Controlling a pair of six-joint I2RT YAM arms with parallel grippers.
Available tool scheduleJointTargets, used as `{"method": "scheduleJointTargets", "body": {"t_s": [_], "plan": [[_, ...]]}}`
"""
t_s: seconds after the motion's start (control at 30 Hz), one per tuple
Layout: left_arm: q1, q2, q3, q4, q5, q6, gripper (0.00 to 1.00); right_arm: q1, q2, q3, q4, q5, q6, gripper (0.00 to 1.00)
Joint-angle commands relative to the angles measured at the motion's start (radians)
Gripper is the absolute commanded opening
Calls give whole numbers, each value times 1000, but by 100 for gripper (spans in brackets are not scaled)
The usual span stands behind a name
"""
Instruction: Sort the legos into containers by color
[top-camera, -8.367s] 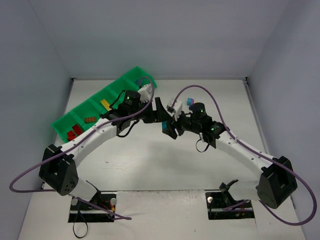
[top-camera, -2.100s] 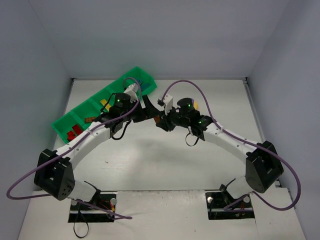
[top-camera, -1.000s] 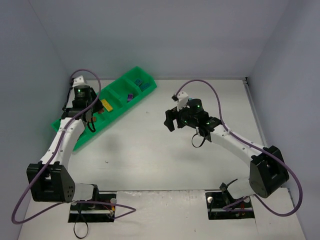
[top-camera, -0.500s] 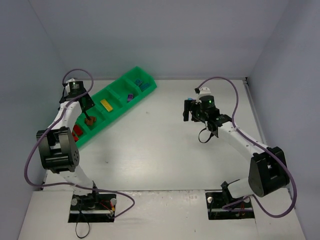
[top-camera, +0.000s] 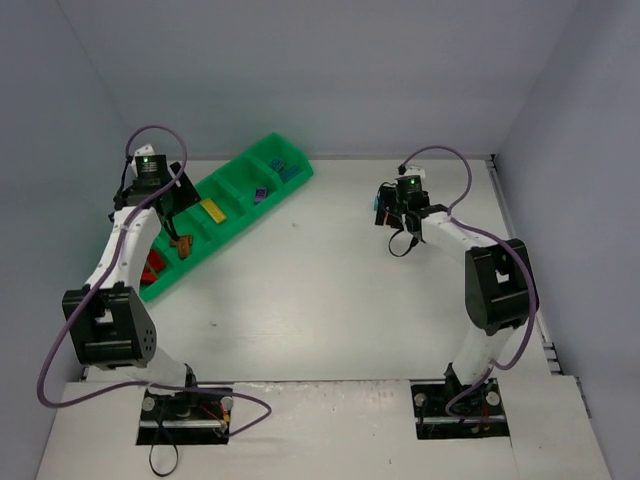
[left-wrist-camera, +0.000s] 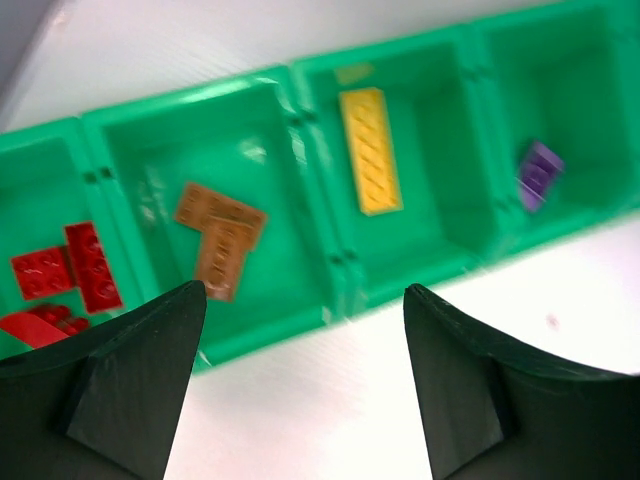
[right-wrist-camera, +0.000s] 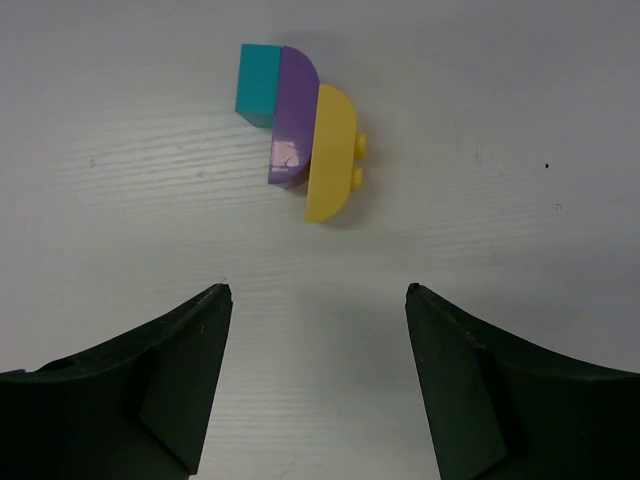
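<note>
Hovering over the desk (right-wrist-camera: 520, 220) with right pincer (right-wrist-camera: 318, 292) wide and empty, stack (right-wrist-camera: 300, 130) just ahead, bricks' length running straight away.

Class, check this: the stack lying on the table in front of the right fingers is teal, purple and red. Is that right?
Not quite: the stack is teal, purple and yellow, not red. The right wrist view shows it, lying on the table in front of the right fingers.
</note>
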Motion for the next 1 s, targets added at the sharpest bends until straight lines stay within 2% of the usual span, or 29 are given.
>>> {"method": "scheduleJointTargets", "body": {"t_s": [0.0,0.17,0.53,0.6,0.77,0.9,0.93,0.97], "plan": [[-70,-113,7,-52,60,-11,74,-21,78,84,33,23,-10,66],[-170,-180,-22,-110,74,11,74,-39,188,161,31,-3,-50,62],[-208,-245,-98,-130,125,5,74,-61,319,237,25,-63,-105,53],[-210,-251,-107,-130,125,3,73,-62,322,248,26,-63,-111,45],[-213,-266,-130,-127,125,0,74,-77,333,250,22,-93,-126,41],[-215,-275,-138,-130,128,3,74,-90,344,260,7,-121,-125,29],[-215,-277,-135,-130,131,3,74,-88,342,260,5,-124,-128,24],[-219,-280,-135,-130,131,6,74,-88,341,260,3,-126,-136,13]]}}
